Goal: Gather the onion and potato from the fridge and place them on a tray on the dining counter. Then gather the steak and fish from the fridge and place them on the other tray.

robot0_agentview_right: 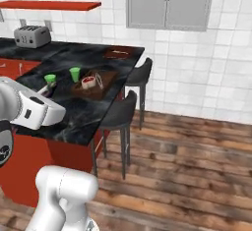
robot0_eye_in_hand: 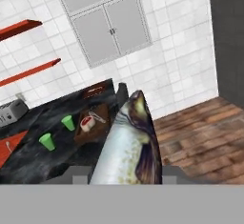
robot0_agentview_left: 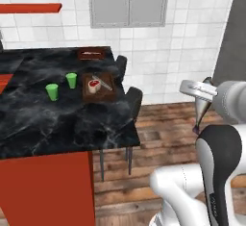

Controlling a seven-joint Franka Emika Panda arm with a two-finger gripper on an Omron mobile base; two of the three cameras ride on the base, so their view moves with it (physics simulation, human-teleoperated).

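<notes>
My end effector (robot0_eye_in_hand: 125, 173) grips the fish (robot0_eye_in_hand: 127, 144) mid-body; it looks slick and floppy, so I'd squeeze firmly.

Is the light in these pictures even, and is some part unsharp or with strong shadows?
Left base view: flat, even light, no glare on the dining counter; soft pixelation throughout. Right base view: the stools cast hardly any shadow on the floor. Hand view: the fish, held in the hand, looms large and slightly blurred.

2 green cups (robot0_agentview_left: 52, 92), 2 trays (robot0_agentview_left: 98, 88), 1 steak (robot0_agentview_left: 93, 86), 1 fish (robot0_eye_in_hand: 128, 147), 2 stools (robot0_agentview_right: 118, 114).
</notes>
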